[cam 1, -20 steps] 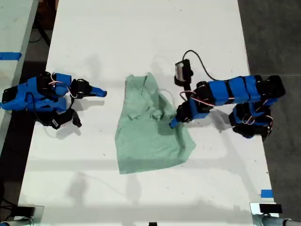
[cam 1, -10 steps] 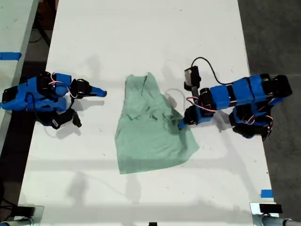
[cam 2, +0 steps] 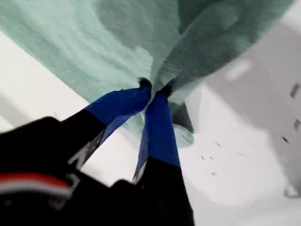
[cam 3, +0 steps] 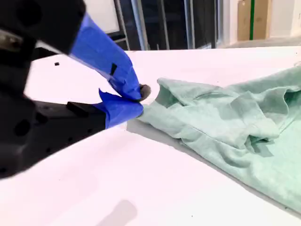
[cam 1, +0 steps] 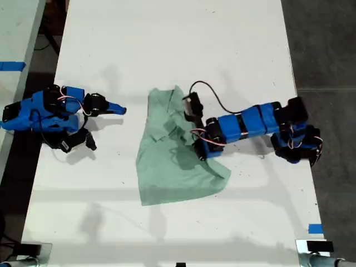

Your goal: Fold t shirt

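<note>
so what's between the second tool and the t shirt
Only bare white table. In the exterior view my second tool sits off the t shirt, on the exterior view's left. The second wrist view shows the same gap.

Both arms are built of bright blue segments with black joints and black motor blocks. Thin red and white wires run along them. My first gripper [cam 2: 153,92] has blue taped fingers [cam 2: 160,127] on a black base; my second gripper [cam 3: 134,100] has the same.
</note>
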Robot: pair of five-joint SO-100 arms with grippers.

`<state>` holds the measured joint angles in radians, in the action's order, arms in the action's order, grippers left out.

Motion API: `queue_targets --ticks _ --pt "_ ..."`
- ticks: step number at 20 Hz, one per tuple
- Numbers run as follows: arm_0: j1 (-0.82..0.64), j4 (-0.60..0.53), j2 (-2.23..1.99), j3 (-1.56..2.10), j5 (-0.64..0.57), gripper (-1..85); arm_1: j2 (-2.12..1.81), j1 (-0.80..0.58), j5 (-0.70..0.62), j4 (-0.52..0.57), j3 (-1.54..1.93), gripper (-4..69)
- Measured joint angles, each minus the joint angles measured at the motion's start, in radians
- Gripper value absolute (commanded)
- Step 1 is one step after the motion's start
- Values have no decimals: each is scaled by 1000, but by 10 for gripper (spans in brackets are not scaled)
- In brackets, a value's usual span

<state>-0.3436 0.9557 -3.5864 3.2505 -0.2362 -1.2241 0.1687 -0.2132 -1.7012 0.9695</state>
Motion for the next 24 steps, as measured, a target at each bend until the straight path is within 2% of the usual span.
queue_targets --ticks 2,3,4,5,8,11,16,18,19,20,22,23,24 --pt "0 0 0 0 0 -2 107 15 -8 69 -67 73" --pt "0 0 0 0 -2 -2 152 23 -23 110 -67 278" --pt "0 0 0 0 -2 -2 179 34 -38 146 -67 414" --pt "0 0 0 0 -6 -2 184 46 -58 175 -66 421" --pt "0 0 0 0 -9 -2 147 74 -94 167 -49 380" --pt "0 0 0 0 -9 -2 -83 72 -6 -6 112 361" --pt "0 0 0 0 -9 -2 -687 -17 149 -5 738 294" --pt "0 0 0 0 -9 -2 -897 -60 158 152 1051 248" --pt "0 0 0 0 -9 -2 -982 -86 156 262 1215 183" --pt "0 0 0 0 -9 -2 -1060 -121 149 388 1385 5" --pt "0 0 0 0 -9 -2 -1212 -195 115 652 1703 3" --pt "0 0 0 0 -9 -2 -1302 -213 94 750 1819 5" --pt "0 0 0 0 -9 -2 -1367 -222 74 782 1879 5"
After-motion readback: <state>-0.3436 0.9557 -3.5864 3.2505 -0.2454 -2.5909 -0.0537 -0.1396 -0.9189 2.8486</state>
